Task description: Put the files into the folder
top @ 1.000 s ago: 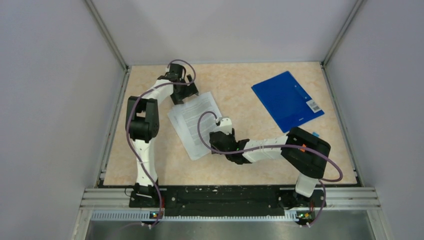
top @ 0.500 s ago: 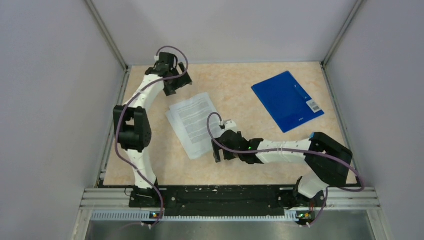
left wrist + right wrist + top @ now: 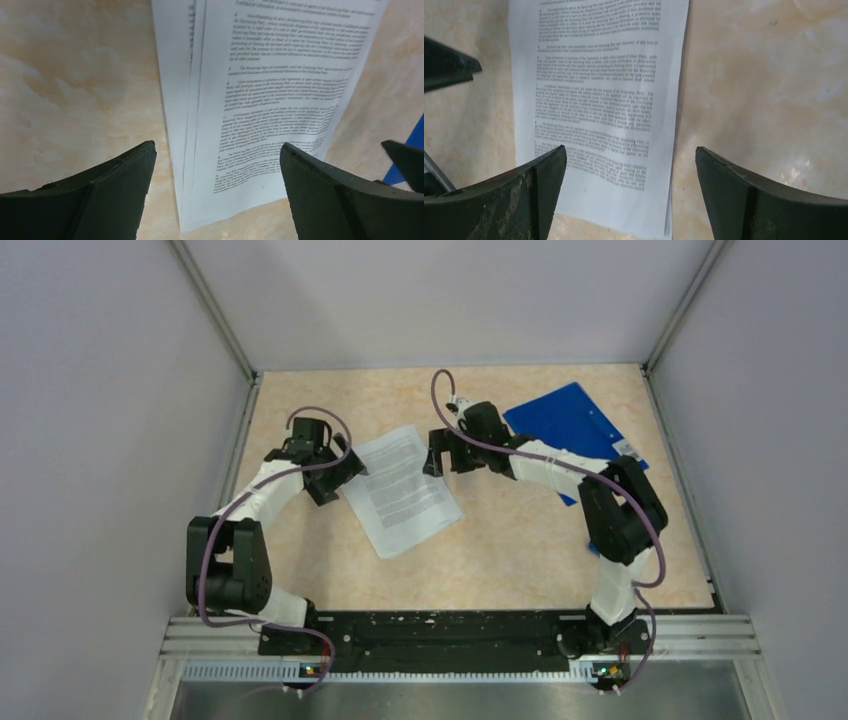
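You see the files (image 3: 403,490) lying flat on the beige marbled table (image 3: 500,550), a little left of the middle, turned at an angle so that one corner points to the near side. In the left wrist view the files (image 3: 260,100) show as a loose stack, with the edges of several sheets stepped along the left side. The print is black, in small numbered paragraphs. Most of it is too small to read, but words like "Receiving Party" and "Confidential Information" can be made out, and the same kind of text appears in the right wrist view (image 3: 599,100). The left gripper (image 3: 345,475) is at the left edge of the sheets with its jaws spread wide, and from its own camera (image 3: 215,150) nothing is between the fingers; the near corner of the stack lies on the table below the gap. The right gripper (image 3: 430,455) is at the far right edge of the files, also spread wide and holding nothing (image 3: 631,152), with a short end of the stack under the gap. The folder (image 3: 565,415) lies closed at the far right of the table, apart from the files, and the right arm crosses over its near part. A small white label (image 3: 626,448) sits at its right corner; you cannot read its writing.
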